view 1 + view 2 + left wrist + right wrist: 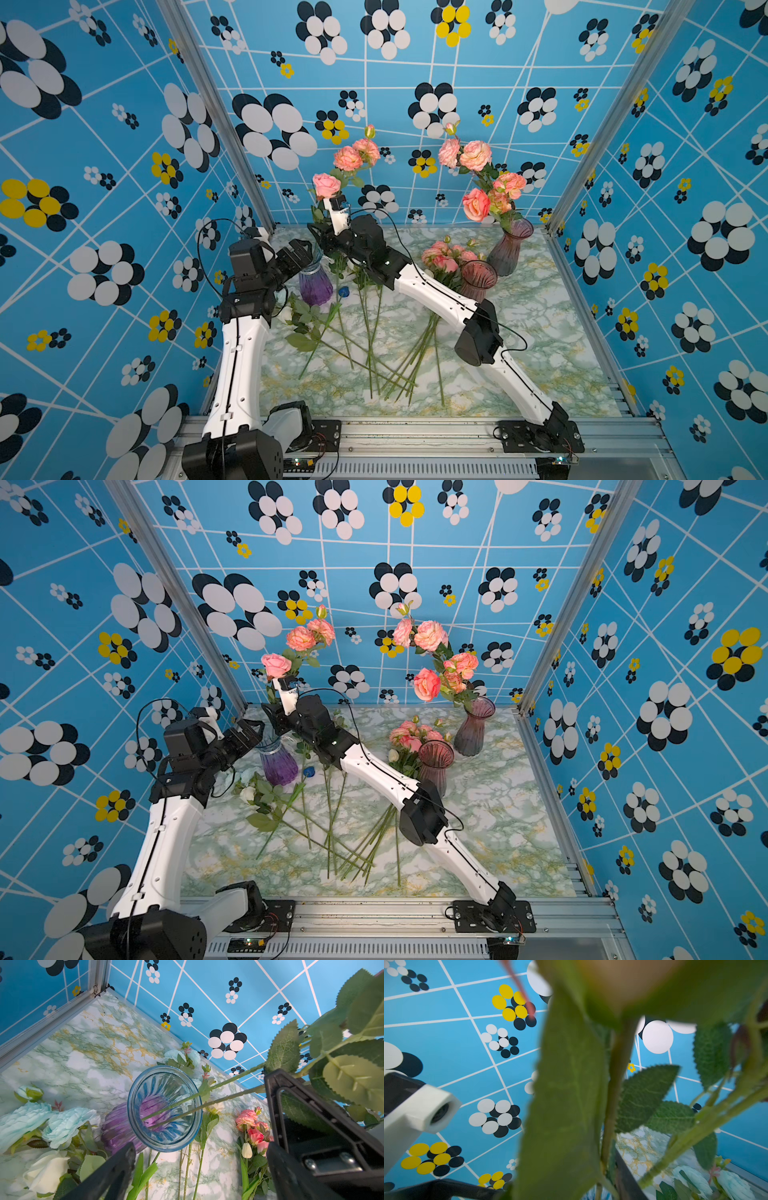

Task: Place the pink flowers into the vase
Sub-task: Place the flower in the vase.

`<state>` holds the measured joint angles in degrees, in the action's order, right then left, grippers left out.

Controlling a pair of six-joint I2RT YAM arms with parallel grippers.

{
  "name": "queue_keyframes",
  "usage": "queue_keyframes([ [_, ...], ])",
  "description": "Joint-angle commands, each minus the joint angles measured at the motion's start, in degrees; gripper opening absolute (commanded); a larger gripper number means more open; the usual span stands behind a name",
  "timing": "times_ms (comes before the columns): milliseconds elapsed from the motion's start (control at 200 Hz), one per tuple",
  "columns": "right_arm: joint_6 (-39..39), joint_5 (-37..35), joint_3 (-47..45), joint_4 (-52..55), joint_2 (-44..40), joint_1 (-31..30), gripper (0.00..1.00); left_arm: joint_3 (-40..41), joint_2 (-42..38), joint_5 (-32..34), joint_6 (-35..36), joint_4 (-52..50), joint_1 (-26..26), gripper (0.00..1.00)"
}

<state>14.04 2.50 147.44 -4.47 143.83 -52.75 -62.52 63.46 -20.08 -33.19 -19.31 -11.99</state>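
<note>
Left wrist view: two pink flowers (284, 1049) stand with their stems down in the vase (131, 1105), which sits between the widely parted jaws of the empty left hand (299, 253). The right hand (328, 230) is at the stems just above the vase's rim, with the blooms above it; whether it grips them cannot be told. The stems are probably light, thin and springy and the blooms soft, so they are best taken on bare stem below the leaves.
</note>
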Motion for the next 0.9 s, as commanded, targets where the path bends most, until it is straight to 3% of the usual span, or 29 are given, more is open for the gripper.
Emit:
queue_keyframes([
  [0, -1.2, 1.1, -1.9, 1.3, -5.8, -0.1, 0.41, -0.4, -0.9, 0.9, 1.5, -1.3, 0.2, 0.99],
  [275, -2.5, 0.6, -12.5, 2.0, -13.3, -0.1, 0.56, -0.4, -0.5, 0.6, 1.1, -0.5, 0.2, 1.0],
  [895, -5.3, -0.7, -35.0, 6.3, -27.7, -0.1, 0.74, 0.3, 1.3, -0.5, 1.2, 0.7, 1.0, 1.0],
])
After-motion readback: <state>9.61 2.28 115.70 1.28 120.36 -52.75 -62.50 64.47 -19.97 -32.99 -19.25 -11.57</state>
